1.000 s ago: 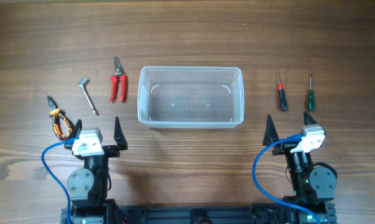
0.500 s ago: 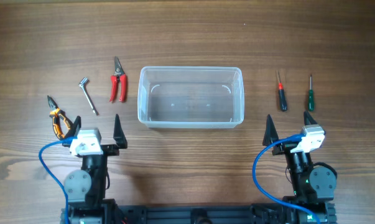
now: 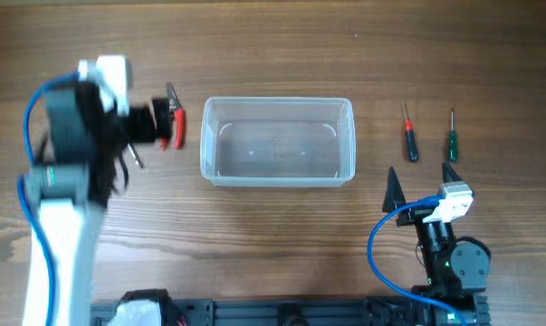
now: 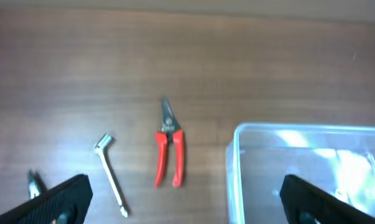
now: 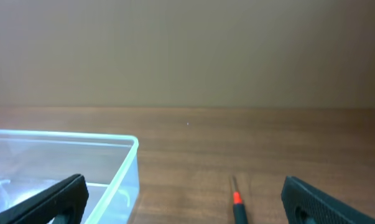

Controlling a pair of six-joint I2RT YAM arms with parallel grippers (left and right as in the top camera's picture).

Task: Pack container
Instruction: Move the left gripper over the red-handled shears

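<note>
You will find the container [image 3: 278, 100] upright at the middle of the table. Your left gripper [image 4: 187, 198] hangs above the red-handled cutters [image 4: 169, 158] just left of it, jaws spread wide, gripping nothing. Your right gripper [image 3: 419, 181] sits near its base, right of the container, equally wide and empty.

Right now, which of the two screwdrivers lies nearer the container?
The red-handled screwdriver: it lies between the right wall of the container and the green-handled screwdriver, which sits farther out.
</note>
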